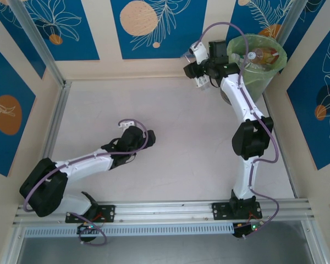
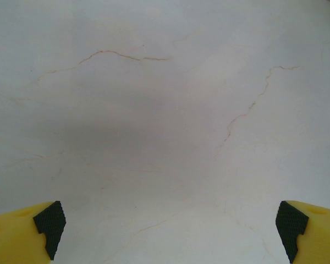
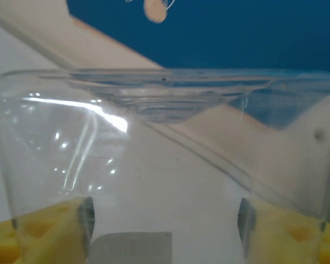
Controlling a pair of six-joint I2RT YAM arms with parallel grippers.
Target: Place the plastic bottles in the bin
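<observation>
Gripping a clear bottle point(image 3: 165, 137), the right tool point(image 3: 165, 220) has its yellow fingers with black pads point(image 3: 86, 215) set against the bottle's two side walls. The bottle's see-through body spans most of the right wrist view. A pale label point(image 3: 132, 247) sits low on it, between the fingers. Cap not discernible.

From the top camera, the right tool point(image 1: 195, 67) is at the far end of the tabletop point(image 1: 176, 137), close to the back wall, with the arm stretched forward. It is just left of the bin point(image 1: 262, 82) and outside the rim.

The bin stands in the far right corner, lined with a light green bag point(image 1: 237, 43). Several bottles point(image 1: 257, 55) lie inside: one clear with a pale cap, others with red-orange labels. Exact count cannot be told.

Left tool point(image 1: 126, 124): low over the tabletop, left of centre, well apart from the bin. In the left wrist view its jaws point(image 2: 170, 236) stand wide apart, with nothing between the pads point(image 2: 49, 225). Beneath them is bare pale tabletop point(image 2: 165, 110) with faint hairline marks.
</observation>
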